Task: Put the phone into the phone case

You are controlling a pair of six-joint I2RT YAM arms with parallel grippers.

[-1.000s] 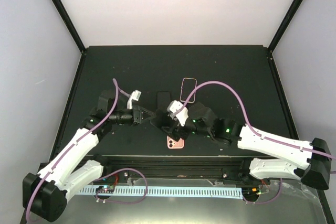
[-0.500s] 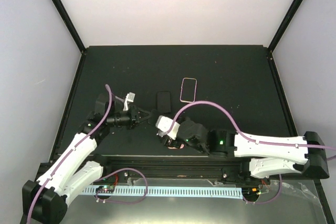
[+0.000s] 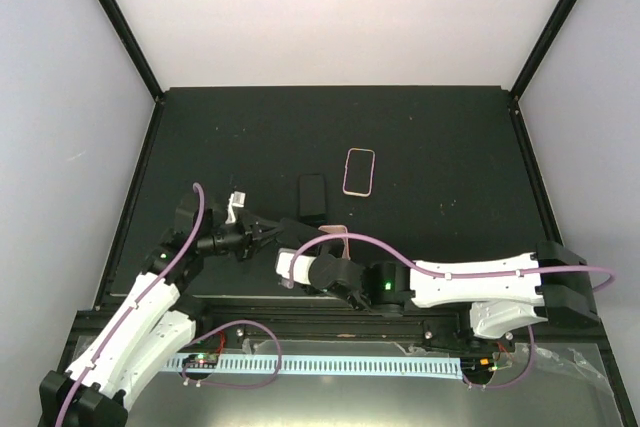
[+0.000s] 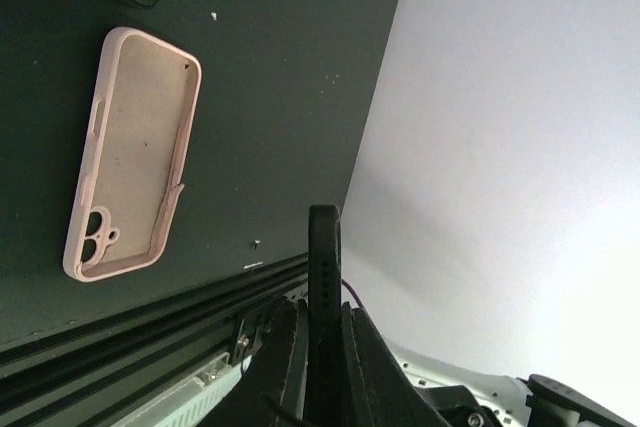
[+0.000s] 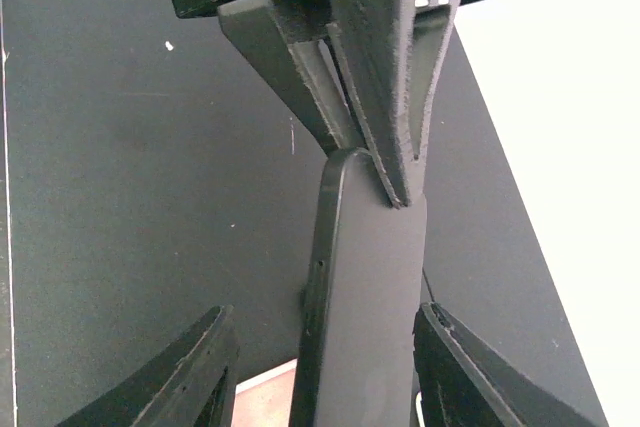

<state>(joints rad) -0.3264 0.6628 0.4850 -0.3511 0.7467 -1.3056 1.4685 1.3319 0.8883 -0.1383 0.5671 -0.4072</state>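
Now: phone, clenched edge-on in left gripper, lower centre of left-wrist view. Right gripper: swung down from mid-frame, jaws narrowing astride the phone, apparently not yet clamped. Pink case: upper left, lying open-side up, empty. Handover likely.

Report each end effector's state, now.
Left end effector: shut on the phone.
Right end effector: open, straddling the phone.

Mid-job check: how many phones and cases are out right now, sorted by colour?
Black: 2 (held phone, lying slab)
Pink: 1 (pink case)
Pale-rimmed: 1 (pale-rimmed case)
Total: 4
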